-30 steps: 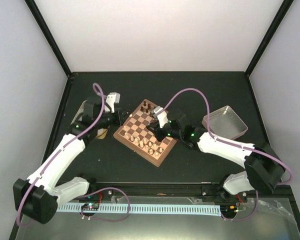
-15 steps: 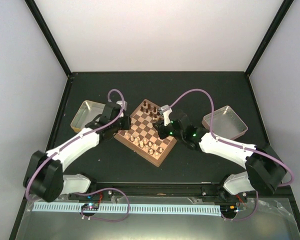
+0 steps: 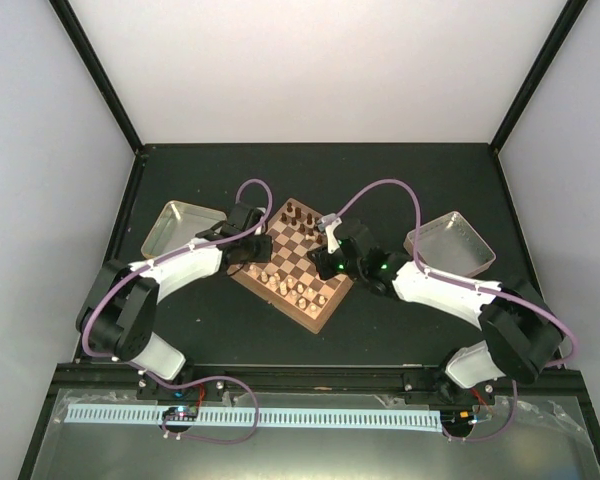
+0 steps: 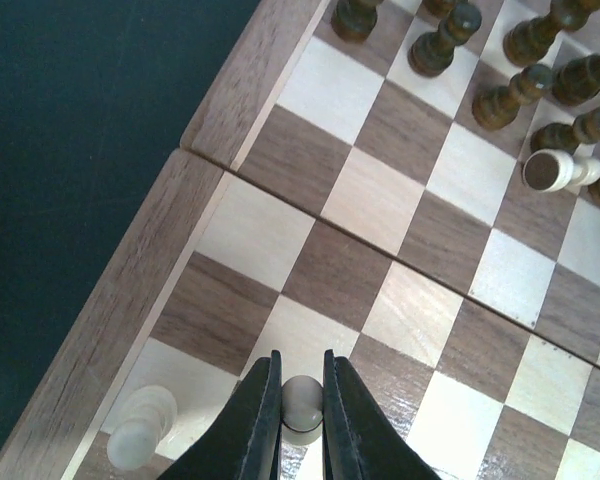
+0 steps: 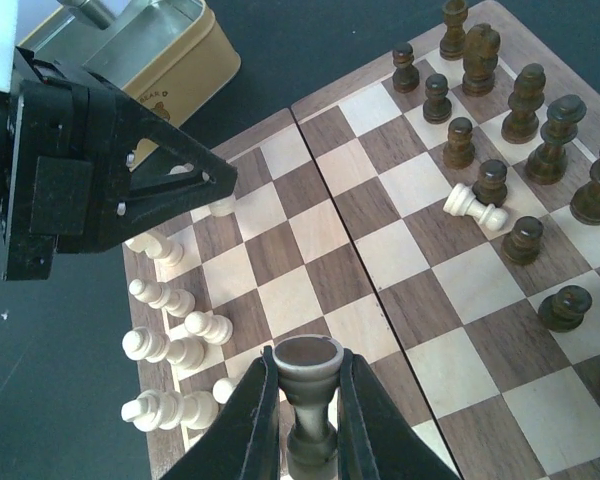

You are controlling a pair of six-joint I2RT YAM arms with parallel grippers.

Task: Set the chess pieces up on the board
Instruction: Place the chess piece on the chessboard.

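Fingers point(image 4: 252, 425) of our left gripper point(image 4: 301, 372) pinch a cream pawn point(image 4: 302, 402) at the edge of the board point(image 4: 110, 330). Our right gripper point(image 5: 308, 352) clamps a cream piece point(image 5: 309, 368). Beyond them most pieces stand, yet one cream piece point(image 5: 477, 208) lies toppled among the dark ones, so we judge the setup unfinished.

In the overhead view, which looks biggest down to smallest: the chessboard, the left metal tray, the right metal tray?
1. chessboard, clearly largest.
2. left metal tray and right metal tray: these look alike, and the left is partly hidden, so unranked.
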